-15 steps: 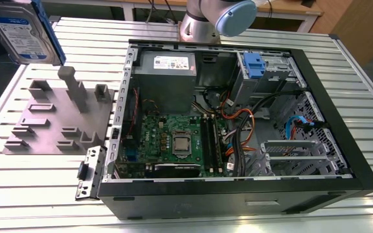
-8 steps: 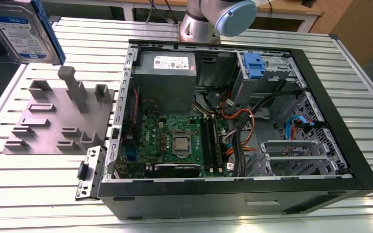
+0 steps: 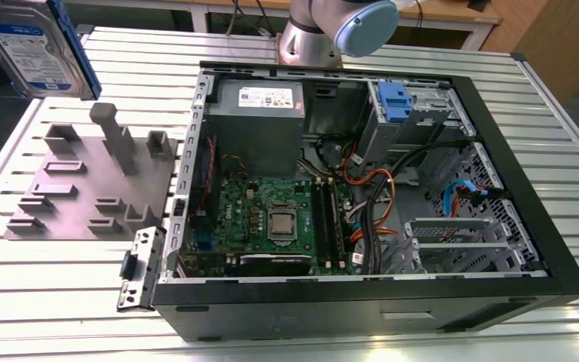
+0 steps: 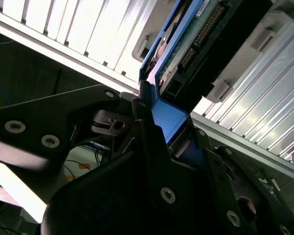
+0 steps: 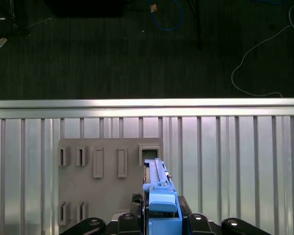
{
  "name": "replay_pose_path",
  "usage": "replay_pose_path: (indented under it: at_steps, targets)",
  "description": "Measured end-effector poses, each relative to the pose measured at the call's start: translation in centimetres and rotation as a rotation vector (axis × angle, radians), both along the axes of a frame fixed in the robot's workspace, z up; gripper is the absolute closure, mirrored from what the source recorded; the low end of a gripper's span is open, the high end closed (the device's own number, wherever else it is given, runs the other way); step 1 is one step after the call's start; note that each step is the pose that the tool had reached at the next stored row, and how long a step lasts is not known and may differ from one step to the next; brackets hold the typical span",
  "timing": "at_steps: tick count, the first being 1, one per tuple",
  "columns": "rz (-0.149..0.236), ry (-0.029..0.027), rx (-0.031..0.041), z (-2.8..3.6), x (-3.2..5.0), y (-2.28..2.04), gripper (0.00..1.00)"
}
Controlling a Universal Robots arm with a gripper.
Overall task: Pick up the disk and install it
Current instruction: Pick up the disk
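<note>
We see a table [image 3: 541,113] of ribbed aluminium slats with wooden furniture [image 3: 556,38] behind it. In the first wrist view a dark floor [image 5: 88,49] strewn with thin blue and white cables [image 5: 259,63] lies beyond the table's edge. On the table lies a black computer case [image 3: 370,305], open side up, showing a green motherboard [image 3: 269,219], a grey metal box [image 3: 257,124] with a white sticker, and a small blue plastic tab [image 3: 395,102] in a bay. Towards the exterior view's left of the case rests a grey slotted fixture block [image 3: 68,188] with several upright posts. The flat silver-grey disk [image 3: 33,53], with its white and blue label and blue plastic bracket, is held on edge at the exterior view's far left, on the block's side of the table, and the picture's edge cuts off its upper part. We cannot judge how high it hangs over the block. The silver arm [image 3: 315,30] is cut off by the frame just above a link and a pale blue joint cap. In the first wrist view the black gripper [image 5: 161,215] points down at the table, its body cropped, with the disk edge-on over the block. In the second wrist view its fingers [image 4: 149,142] are closed tight against the blue bracket, clamping the disk.
</note>
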State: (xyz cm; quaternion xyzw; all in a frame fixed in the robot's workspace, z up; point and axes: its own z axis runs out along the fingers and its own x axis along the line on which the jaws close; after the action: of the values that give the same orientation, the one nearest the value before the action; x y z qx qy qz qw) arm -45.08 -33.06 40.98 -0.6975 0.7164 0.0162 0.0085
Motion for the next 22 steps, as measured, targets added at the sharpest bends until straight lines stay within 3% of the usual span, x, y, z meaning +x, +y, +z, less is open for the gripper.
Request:
replay_pose_path:
  at_steps: [22]
  targets:
    - [0.000,0.0000,0.0000,0.54,0.00,0.00,0.63]
